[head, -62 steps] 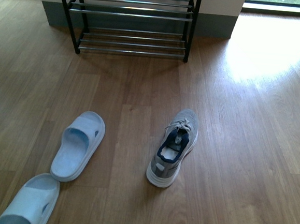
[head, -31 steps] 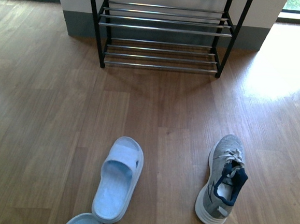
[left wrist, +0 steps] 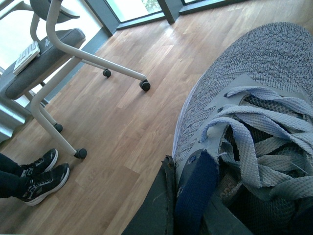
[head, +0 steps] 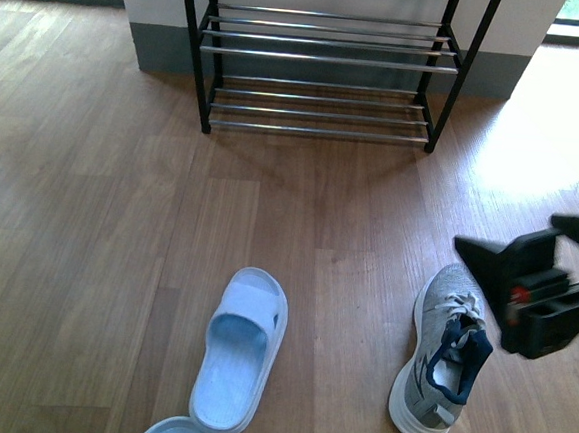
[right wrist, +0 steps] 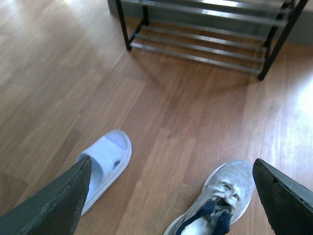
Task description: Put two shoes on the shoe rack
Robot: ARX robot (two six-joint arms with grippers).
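Right wrist view shows your right claw (right wrist: 171,164) spread wide and holding nothing, over the floor (right wrist: 58,73) between a blue sandal (right wrist: 105,159) and a grey sneaker (right wrist: 220,200). Your left claw (left wrist: 215,210) grips the other sneaker (left wrist: 244,83) at its collar, seemingly lifted. Well ahead, the rack (right wrist: 205,44) shows no shoe. Nothing is placed yet, so both placements remain.

I am holding up a grey sneaker (left wrist: 244,83). A second sneaker (head: 446,357) and a pale blue slide (head: 242,345) are lying on the floor (head: 87,241), toes toward the shoe rack (head: 327,58).
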